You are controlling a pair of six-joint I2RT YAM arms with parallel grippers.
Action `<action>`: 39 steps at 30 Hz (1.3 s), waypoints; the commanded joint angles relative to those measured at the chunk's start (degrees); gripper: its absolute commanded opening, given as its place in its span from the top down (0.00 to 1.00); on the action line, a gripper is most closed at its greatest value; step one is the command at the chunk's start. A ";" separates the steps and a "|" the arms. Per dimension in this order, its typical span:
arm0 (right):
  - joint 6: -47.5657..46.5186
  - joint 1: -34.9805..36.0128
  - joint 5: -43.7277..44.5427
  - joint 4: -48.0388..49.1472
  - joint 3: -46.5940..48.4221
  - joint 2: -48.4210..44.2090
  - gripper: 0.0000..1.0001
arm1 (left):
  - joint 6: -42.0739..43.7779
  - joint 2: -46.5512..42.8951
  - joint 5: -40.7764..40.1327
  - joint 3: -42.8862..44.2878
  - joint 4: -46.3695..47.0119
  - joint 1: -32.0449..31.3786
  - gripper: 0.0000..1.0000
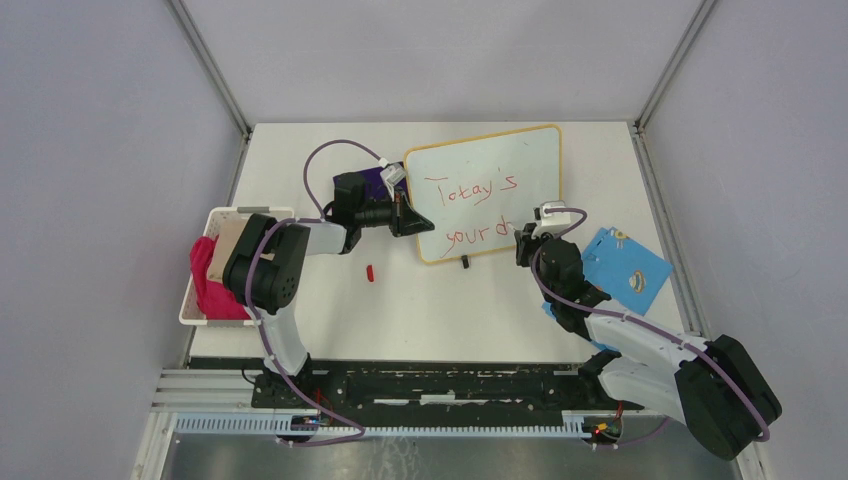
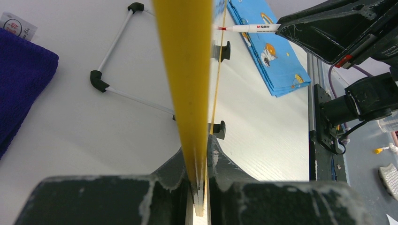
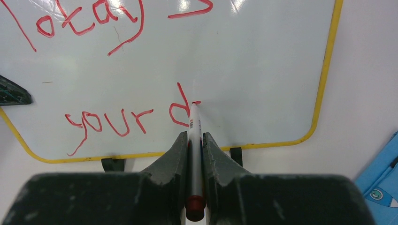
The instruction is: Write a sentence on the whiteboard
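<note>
Right hand (image 3: 195, 140) gripping marker (image 3: 194, 123), tip toward whiteboard (image 3: 263, 61)

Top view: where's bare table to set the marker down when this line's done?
Best is the bare table in front of the whiteboard, between the small red piece and the right arm. The far-left corner beyond the basket is also bare. Crowded: the board's left edge, with the left fingers and purple cloth; and its right, by the blue sheet.

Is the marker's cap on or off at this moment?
Off. The marker, held between the right fingers, shows its bare red tip at the whiteboard.
</note>
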 commanded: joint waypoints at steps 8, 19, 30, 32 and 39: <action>0.24 -0.24 0.12 1.25 -2.15 -1.97 1.00 | 7.58 2.82 -9.31 -1.25 -10.79 -1.75 0.98; -0.31 -0.23 2.47 0.40 -0.87 -2.02 1.00 | 7.65 2.71 -9.28 -1.25 -11.03 -1.84 0.98; -1.09 -0.21 2.22 1.43 1.45 -2.48 1.00 | 7.75 2.96 -9.26 -1.08 -11.29 -1.88 0.98; -1.16 -0.19 1.90 1.71 1.64 -2.39 1.00 | 7.73 2.95 -9.32 -1.08 -11.32 -1.92 0.98; -1.43 -0.22 1.85 2.07 2.41 -1.88 1.00 | 7.86 2.91 -9.30 -1.08 -11.40 -1.93 0.98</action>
